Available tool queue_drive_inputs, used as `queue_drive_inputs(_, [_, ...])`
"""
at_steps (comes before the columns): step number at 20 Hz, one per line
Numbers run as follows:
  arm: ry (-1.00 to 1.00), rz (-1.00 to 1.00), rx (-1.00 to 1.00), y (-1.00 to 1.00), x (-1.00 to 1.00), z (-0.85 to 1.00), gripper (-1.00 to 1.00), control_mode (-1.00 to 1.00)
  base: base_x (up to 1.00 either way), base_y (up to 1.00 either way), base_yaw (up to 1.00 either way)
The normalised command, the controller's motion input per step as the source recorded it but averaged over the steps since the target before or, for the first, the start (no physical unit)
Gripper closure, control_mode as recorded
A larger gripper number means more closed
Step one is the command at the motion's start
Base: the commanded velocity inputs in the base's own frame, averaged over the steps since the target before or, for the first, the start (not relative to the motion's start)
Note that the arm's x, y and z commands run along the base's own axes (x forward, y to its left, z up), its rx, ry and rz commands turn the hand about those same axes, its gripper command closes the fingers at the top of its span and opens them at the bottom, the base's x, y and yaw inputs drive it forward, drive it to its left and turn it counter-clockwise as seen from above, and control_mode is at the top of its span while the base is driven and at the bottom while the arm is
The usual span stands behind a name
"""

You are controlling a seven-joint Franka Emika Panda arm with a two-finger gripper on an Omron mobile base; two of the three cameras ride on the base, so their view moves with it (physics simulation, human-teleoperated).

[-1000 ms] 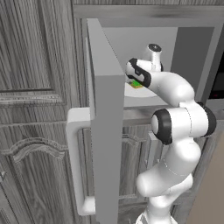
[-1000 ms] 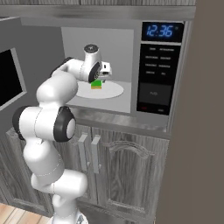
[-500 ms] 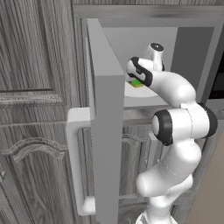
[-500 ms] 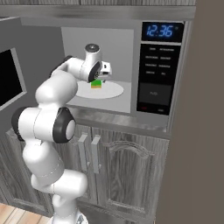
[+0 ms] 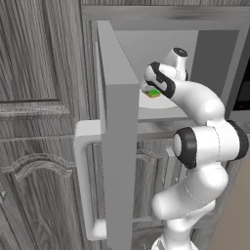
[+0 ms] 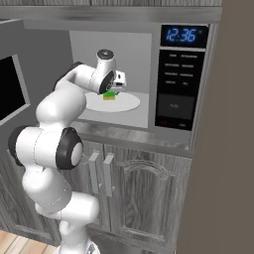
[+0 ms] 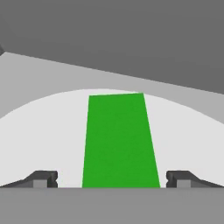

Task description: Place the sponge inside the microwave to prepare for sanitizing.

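Note:
The sponge lies flat, green side up, on the white round plate inside the microwave. My gripper hangs just over it, open; the fingertips stand on either side of the sponge with a gap to it. From the right base view the sponge shows yellow under green, directly below the gripper on the plate. In the left base view the sponge peeks out beside the arm. The microwave door stands swung wide open.
The open door's pale bar handle juts out to the left. The black button panel with its blue display is right of the cavity. Grey wood-grain cabinet doors lie below, and a tall panel stands at the right.
The hand has risen slightly above the sponge. The sponge stays where it was on the plate.

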Motion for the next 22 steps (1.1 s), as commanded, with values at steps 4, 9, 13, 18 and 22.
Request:
queue_drive_inputs(4, [-0.03,0.0,0.0,0.0,-0.31,0.01,-1.0,-1.0,0.0,0.0,0.0])
queue_drive_inputs(9, [-0.07,0.0,0.0,0.0,-0.31,0.12,-1.0,-1.0,0.0,0.0,0.0])
queue_drive_inputs(13, [-0.09,0.0,0.01,0.0,-0.35,0.12,-1.0,-1.0,0.0,0.0,0.0])
queue_drive_inputs(18, [-0.06,0.0,0.03,0.0,-0.4,0.14,-1.0,-1.0,0.0,0.0,0.0])
queue_drive_inputs(22, [0.0,0.0,0.01,0.0,-0.34,0.26,-1.0,-1.0,0.0,0.0,0.0])
